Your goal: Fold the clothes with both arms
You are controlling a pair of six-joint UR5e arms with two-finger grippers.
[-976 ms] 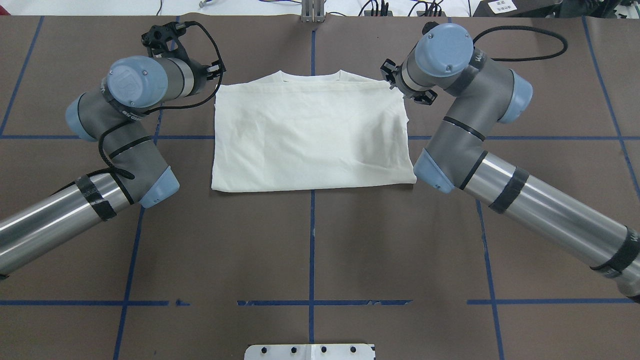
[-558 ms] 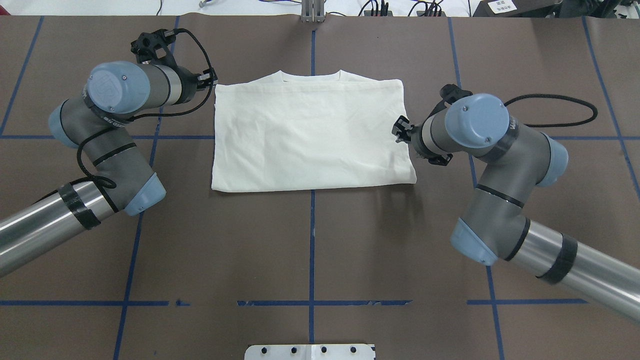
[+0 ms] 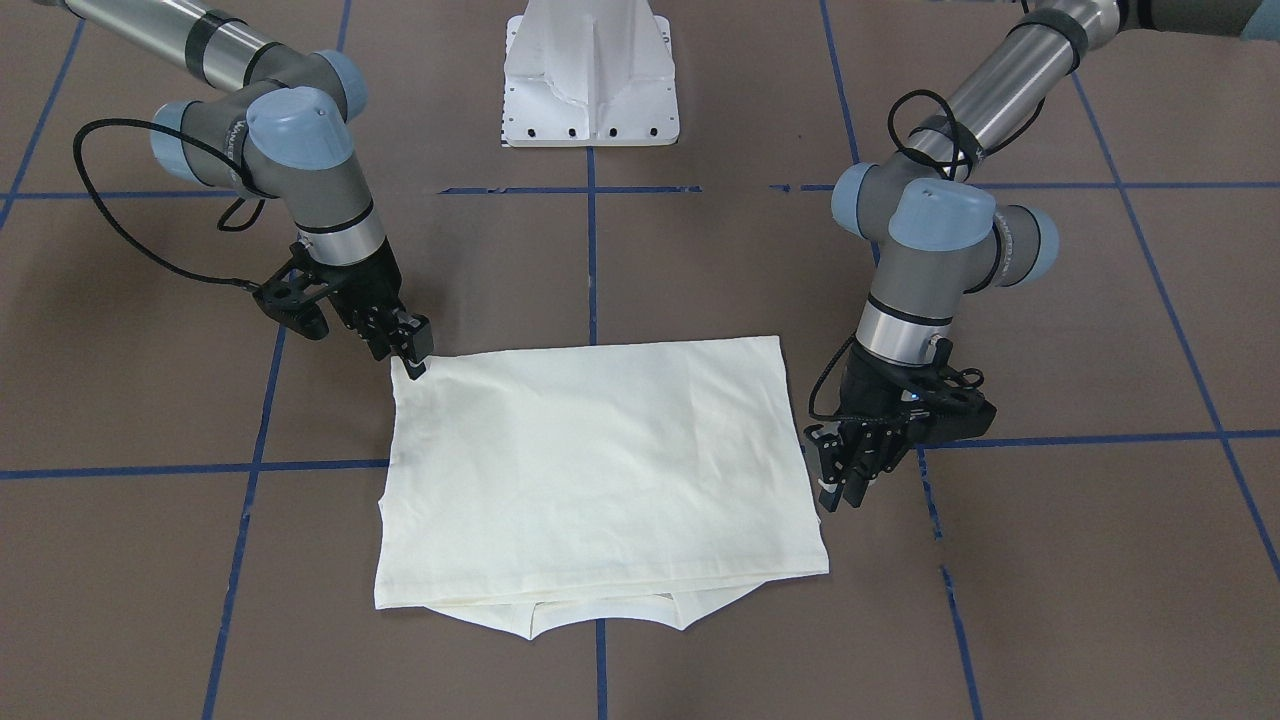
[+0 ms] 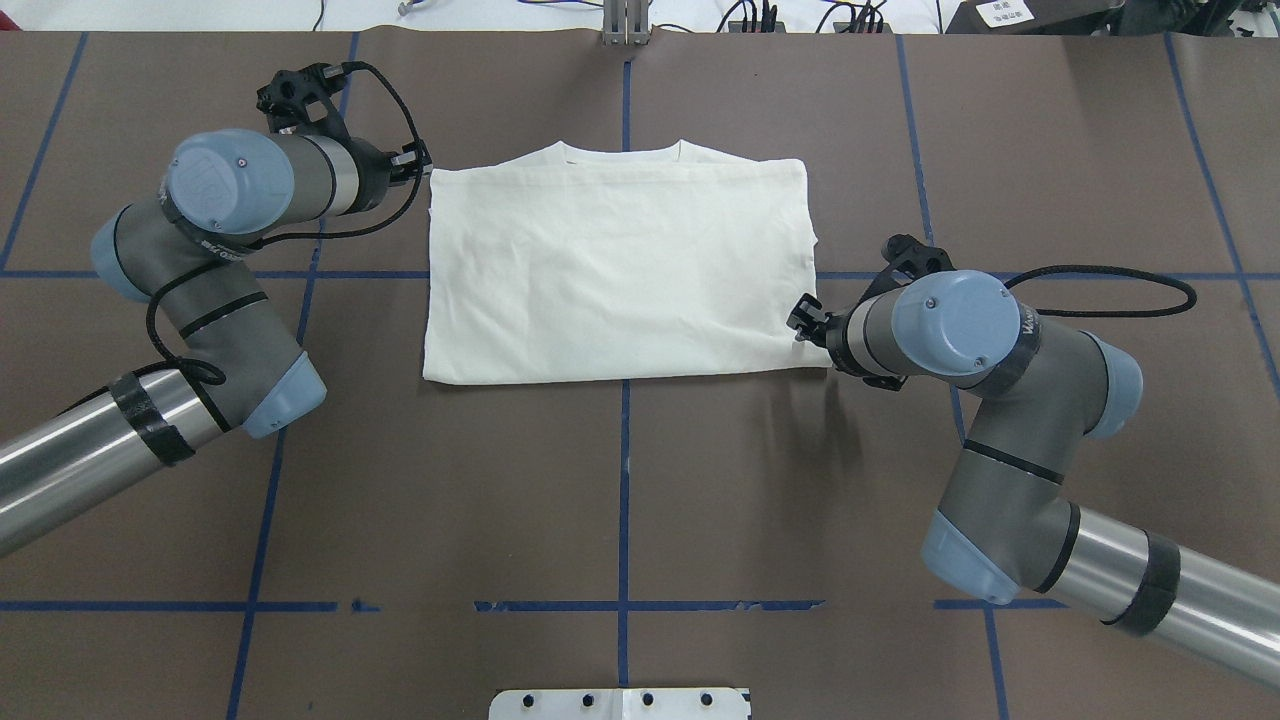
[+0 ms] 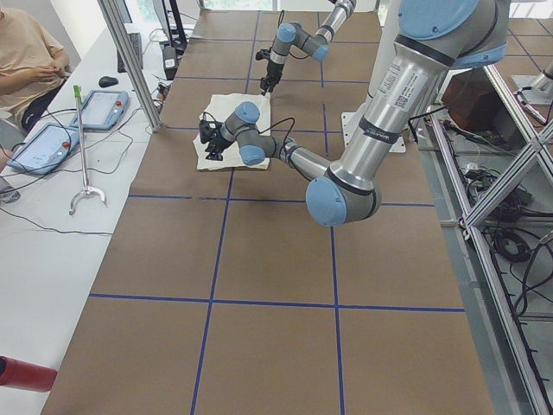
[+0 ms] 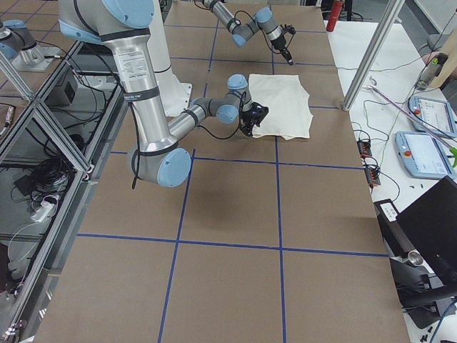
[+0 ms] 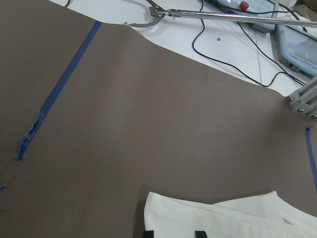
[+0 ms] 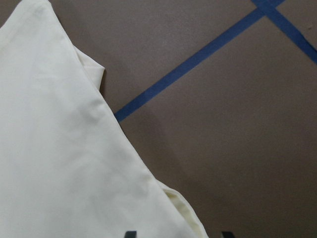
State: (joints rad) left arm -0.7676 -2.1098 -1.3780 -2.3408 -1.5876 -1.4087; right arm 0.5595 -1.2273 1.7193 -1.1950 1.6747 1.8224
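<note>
The cream T-shirt (image 4: 620, 270) lies folded into a rectangle, plain side up, with its collar at the far edge; the print is hidden. It also shows in the front view (image 3: 600, 470). My left gripper (image 4: 420, 160) is open, low by the shirt's far left corner, and holds nothing; it shows in the front view (image 3: 838, 488). The left wrist view shows that corner of the shirt (image 7: 223, 218) just ahead of the fingertips. My right gripper (image 4: 803, 322) is open at the shirt's near right corner (image 8: 59, 148), which lies between its fingertips; it shows in the front view (image 3: 412, 352).
The brown table cover (image 4: 620, 500) is marked with blue tape lines. The white pedestal base (image 3: 590, 75) stands at the robot's side. Beyond the far edge a white bench carries tablets (image 6: 421, 150) and cables, with a seated person (image 5: 26, 52).
My right arm has swung from the shirt's far right corner back along its right edge to the near right corner. My left gripper has drawn slightly left. The shirt lies flat.
</note>
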